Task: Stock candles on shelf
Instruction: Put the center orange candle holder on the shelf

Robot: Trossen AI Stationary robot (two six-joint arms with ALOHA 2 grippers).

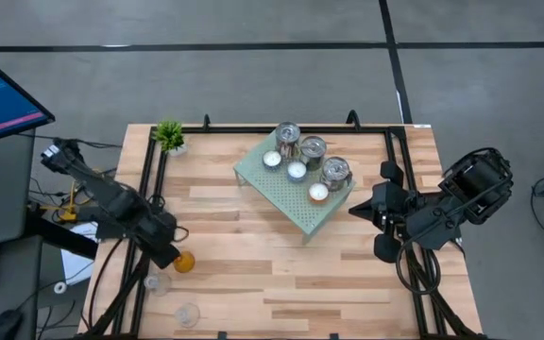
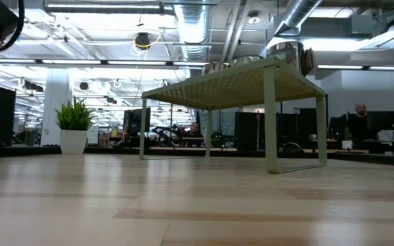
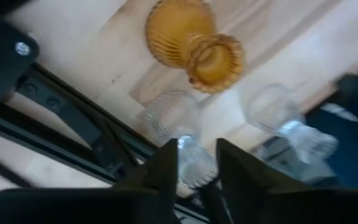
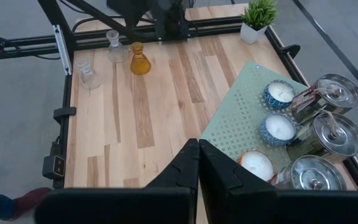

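Observation:
The pale green shelf (image 1: 296,206) stands on its legs at the table's far middle. On it are three silver tins (image 1: 312,148) and three white tealights (image 1: 297,171). Near the left edge an amber glass holder (image 1: 185,262) and two clear glass holders (image 1: 156,281) (image 1: 187,314) stand upright on the wood. My left gripper (image 1: 168,253) hangs over them, pointing steeply down and open by a narrow gap. In the left wrist view the top of one clear holder (image 3: 193,163) shows between its fingers. My right gripper (image 4: 198,155) is shut and raised to the right of the shelf.
A small green potted plant (image 1: 169,135) stands at the far left corner. Black frame rails (image 1: 144,179) run along the table's left and right edges. Bare wood (image 1: 281,274) lies between the glass holders and the shelf.

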